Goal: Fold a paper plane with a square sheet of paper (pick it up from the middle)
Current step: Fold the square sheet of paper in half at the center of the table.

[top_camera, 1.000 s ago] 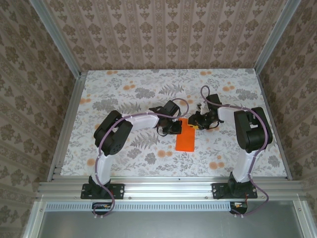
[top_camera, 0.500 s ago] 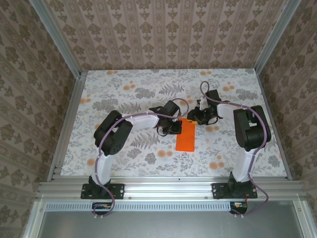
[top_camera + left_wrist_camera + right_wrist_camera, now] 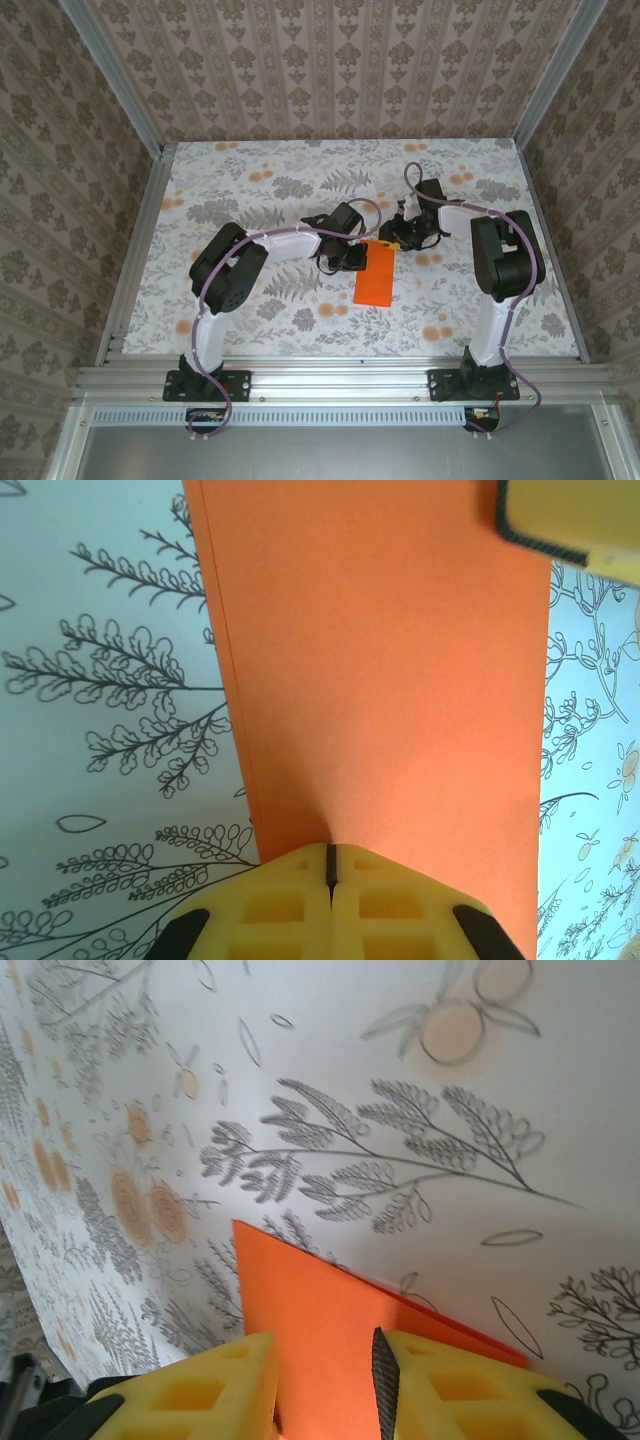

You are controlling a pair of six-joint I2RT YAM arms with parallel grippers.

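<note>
Orange paper lies flat, closed left claw at its edge, parted right claw straddling its corner.

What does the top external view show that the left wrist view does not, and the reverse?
Top external: both arms whole, with the left claw and right claw at either side of the folded orange paper's far end, plus the patterned walls. Left wrist: close up, the left claw's shut tips against the paper, and a doubled line along its left edge. Both: the orange paper lying on the floral table.
</note>
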